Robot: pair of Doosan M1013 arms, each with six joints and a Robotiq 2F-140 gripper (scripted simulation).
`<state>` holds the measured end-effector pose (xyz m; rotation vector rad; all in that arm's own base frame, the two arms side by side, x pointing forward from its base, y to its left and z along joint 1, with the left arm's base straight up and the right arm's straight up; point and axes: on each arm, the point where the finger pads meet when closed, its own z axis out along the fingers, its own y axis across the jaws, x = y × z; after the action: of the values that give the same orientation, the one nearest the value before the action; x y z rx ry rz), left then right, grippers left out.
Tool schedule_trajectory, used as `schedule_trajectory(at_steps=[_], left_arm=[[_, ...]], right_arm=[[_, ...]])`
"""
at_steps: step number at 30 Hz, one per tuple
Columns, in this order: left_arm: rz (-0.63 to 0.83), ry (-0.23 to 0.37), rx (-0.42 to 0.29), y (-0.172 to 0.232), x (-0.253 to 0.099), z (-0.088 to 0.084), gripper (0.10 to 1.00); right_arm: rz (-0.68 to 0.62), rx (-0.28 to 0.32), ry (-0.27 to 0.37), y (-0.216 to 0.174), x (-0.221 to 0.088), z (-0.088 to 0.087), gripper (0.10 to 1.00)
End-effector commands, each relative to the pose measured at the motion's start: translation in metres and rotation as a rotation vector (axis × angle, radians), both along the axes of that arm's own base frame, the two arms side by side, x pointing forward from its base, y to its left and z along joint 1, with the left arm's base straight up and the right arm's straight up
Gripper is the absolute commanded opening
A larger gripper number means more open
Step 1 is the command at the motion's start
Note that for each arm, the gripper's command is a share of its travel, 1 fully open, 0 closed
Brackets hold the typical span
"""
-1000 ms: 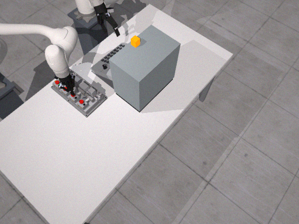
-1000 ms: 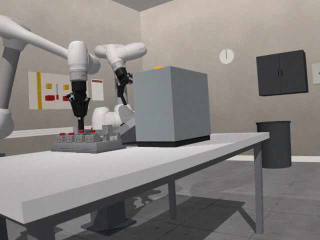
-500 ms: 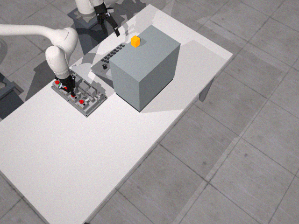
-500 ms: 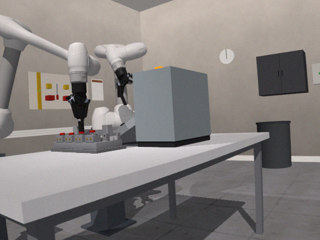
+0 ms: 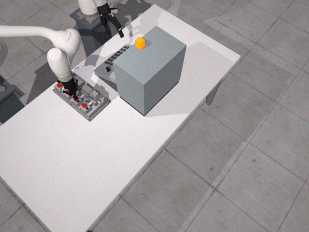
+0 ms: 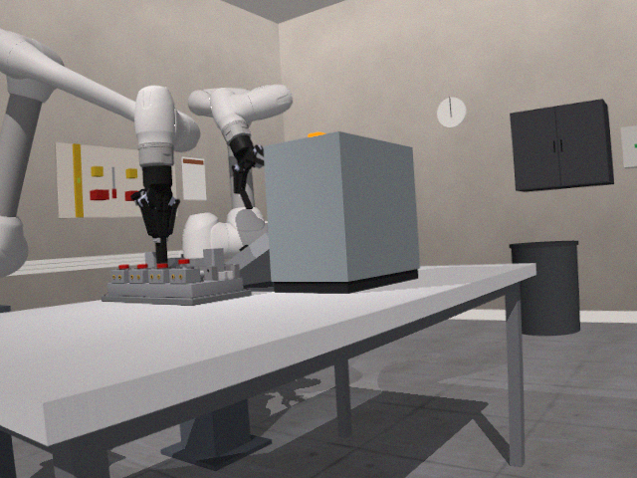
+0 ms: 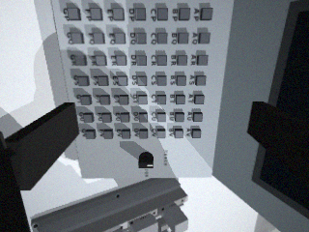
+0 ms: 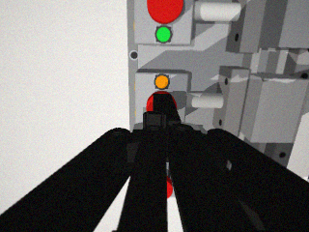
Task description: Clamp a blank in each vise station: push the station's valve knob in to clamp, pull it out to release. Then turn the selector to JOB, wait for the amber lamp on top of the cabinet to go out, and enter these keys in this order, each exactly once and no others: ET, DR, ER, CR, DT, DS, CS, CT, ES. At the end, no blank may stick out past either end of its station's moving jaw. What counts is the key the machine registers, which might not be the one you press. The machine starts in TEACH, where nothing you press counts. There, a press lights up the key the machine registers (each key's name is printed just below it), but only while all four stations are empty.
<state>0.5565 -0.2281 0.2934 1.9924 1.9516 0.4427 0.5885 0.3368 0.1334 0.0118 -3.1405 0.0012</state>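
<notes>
We find the right end effector [image 5: 75, 98] [image 6: 161, 260] [image 8: 161, 108] clenched, with nothing between its fingers. It points down at the vise block [image 5: 99, 111] [image 6: 154, 296] [image 7: 106, 205] [image 8: 150, 58], which sits on the table [image 5: 75, 154] [image 6: 257, 329]. Its tips overlie one red knob [image 6: 162, 266] [image 8: 150, 103], hiding part of it; we cannot confirm contact. Just beside that knob an orange light [image 8: 161, 81] is lit. At the neighbouring station, a green light [image 8: 163, 34] is lit next to a second red knob [image 5: 84, 105] [image 6: 183, 261] [image 8: 165, 9].

We record the left end effector [image 5: 115, 33] [image 6: 252, 189] [image 7: 163, 118] as released, fingers wide apart and holding nothing. It hangs above and apart from the key panel [image 5: 99, 71] [image 7: 217, 97], whose rows of keys lie between its fingers in the wrist view. The black selector [image 5: 107, 68] [image 7: 146, 159] is near the panel's end; we cannot read its setting with certainty. The amber lamp [image 5: 140, 42] [image 6: 316, 134] stands on top of the cabinet [image 5: 152, 57] [image 6: 306, 205] [image 7: 246, 72] and shows bright orange.
</notes>
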Motion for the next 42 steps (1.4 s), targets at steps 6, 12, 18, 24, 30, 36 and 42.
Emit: schedule_trajectory(at_steps=[6,12,18,24,30,36,42], left_arm=[[0.000,-0.001,0.000,0.000,0.000,0.001,1.000],[0.000,-0.001,0.000,0.000,0.000,0.001,1.000],[0.000,-0.001,0.000,0.000,0.000,0.001,1.000],[0.000,-0.001,0.000,0.000,0.000,0.001,1.000],[0.000,-0.001,0.000,0.000,0.000,0.001,1.000],[0.000,-0.001,0.000,0.000,0.000,0.001,1.000],[0.000,-0.001,0.000,0.000,0.000,0.001,1.000]], right_arm=[[0.000,0.002,-0.002,0.001,0.001,0.030,0.099],[0.000,0.002,-0.002,0.001,0.001,0.038,0.099],[0.000,0.002,-0.002,0.001,0.007,0.039,0.099],[0.000,0.002,-0.002,0.002,0.046,0.039,0.099],[0.000,0.002,-0.003,0.001,0.086,0.038,0.099],[0.000,0.002,-0.002,0.001,0.086,0.023,0.099],[0.000,0.002,-0.002,0.001,0.086,0.014,0.099]])
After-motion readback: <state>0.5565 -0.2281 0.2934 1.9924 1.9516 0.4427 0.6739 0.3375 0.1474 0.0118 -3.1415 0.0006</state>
